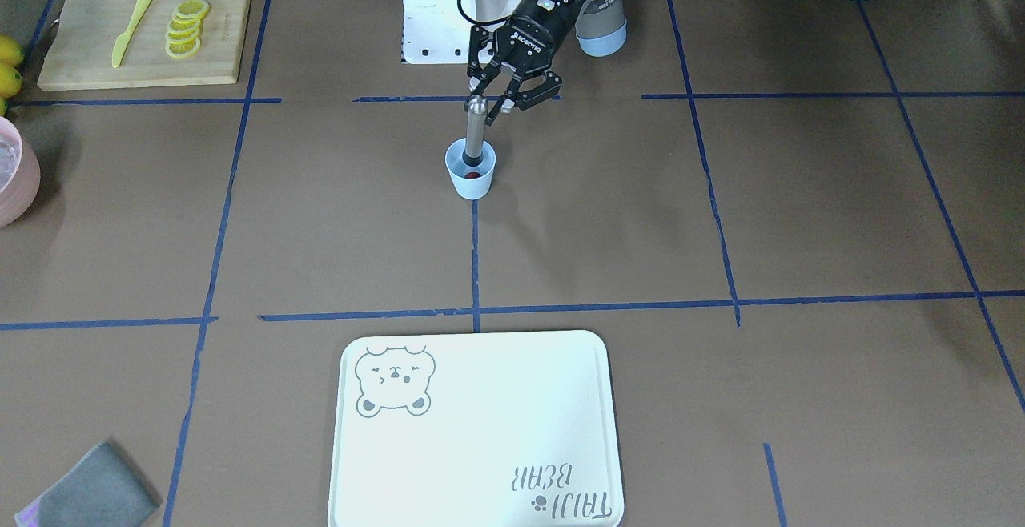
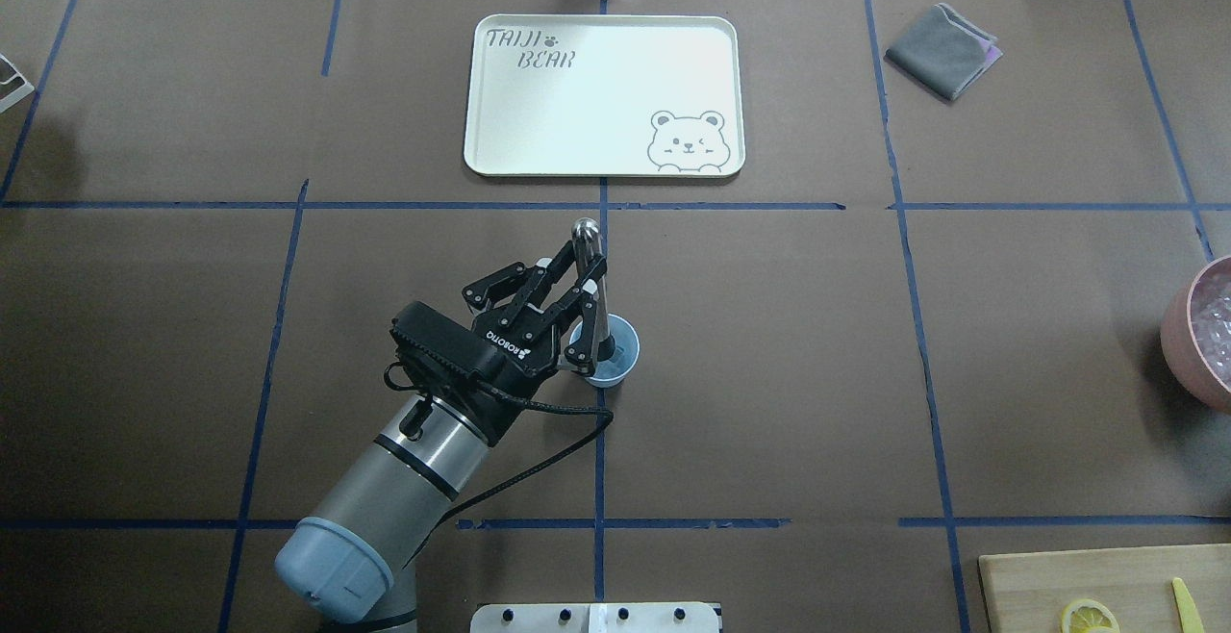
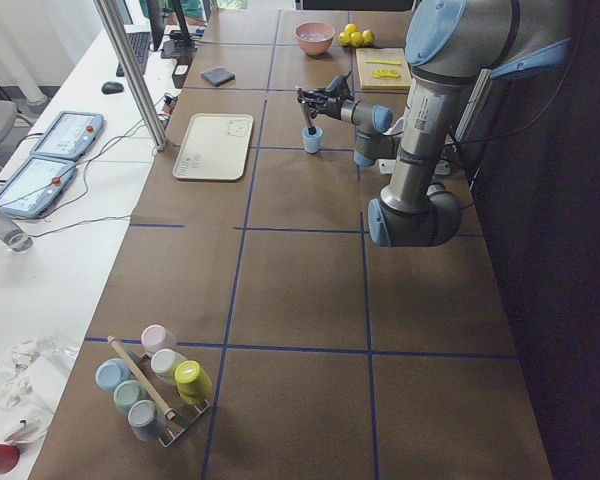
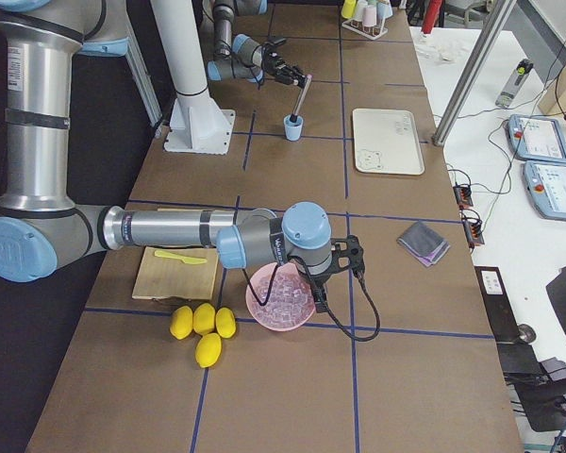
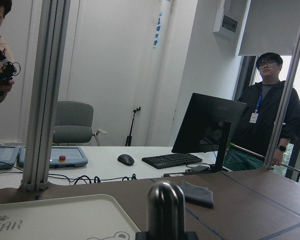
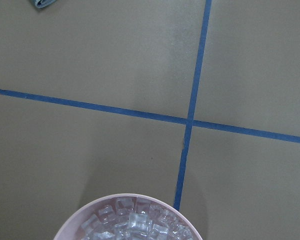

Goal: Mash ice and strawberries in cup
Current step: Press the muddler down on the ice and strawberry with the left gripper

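Note:
The light-blue cup (image 1: 472, 181) stands near the table's middle; it also shows in the overhead view (image 2: 623, 356). A metal muddler (image 1: 475, 130) stands tilted in it, head down inside. A bit of red strawberry (image 1: 472, 175) shows at the cup's bottom beside the muddler's head. I cannot make out ice in the cup. My left gripper (image 1: 488, 104) is shut on the muddler's upper shaft (image 2: 589, 267). My right gripper (image 4: 313, 283) hangs over the pink bowl (image 4: 281, 300), seen only from the right side; it is open.
The pink bowl (image 6: 135, 220) holds several ice cubes at the table's right edge (image 2: 1202, 330). A white bear tray (image 2: 604, 94) lies beyond the cup. A cutting board (image 1: 144, 34) carries lemon slices and a yellow knife. A grey cloth (image 2: 942, 48) lies far right.

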{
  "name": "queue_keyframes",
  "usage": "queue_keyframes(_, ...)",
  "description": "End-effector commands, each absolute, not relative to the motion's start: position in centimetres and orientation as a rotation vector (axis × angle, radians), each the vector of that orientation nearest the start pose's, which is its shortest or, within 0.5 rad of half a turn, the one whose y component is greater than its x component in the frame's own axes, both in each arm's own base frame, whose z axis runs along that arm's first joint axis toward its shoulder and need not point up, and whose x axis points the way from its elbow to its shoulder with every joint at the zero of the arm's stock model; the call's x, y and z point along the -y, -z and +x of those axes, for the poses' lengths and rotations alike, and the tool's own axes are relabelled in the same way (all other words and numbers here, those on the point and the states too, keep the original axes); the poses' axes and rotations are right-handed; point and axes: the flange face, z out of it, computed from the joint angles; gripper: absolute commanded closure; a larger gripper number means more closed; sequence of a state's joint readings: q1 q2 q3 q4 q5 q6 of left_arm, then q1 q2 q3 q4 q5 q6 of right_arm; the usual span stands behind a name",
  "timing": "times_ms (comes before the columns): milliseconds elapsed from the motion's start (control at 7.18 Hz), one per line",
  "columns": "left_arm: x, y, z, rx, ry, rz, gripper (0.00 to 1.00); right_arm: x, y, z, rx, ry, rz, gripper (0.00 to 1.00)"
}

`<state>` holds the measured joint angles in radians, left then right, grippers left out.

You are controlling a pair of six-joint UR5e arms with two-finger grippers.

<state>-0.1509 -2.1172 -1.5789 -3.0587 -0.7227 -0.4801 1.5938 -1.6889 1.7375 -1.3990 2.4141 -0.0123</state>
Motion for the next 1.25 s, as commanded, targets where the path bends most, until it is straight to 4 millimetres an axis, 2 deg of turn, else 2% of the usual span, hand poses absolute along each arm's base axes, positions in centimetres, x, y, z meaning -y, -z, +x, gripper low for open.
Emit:
queue_keyframes(0,29.1,-20.4,53.4,-1.177,0.221,1.459,1.00,45.2,-61.0,6.9,0.835,0.083,0.220,0.01)
queue_keyframes(1115,29.3,-21.6,54.8,-1.165,0.213,1.437,1.00,45.2,-61.0,6.9,0.836,0.083,0.220,0.01)
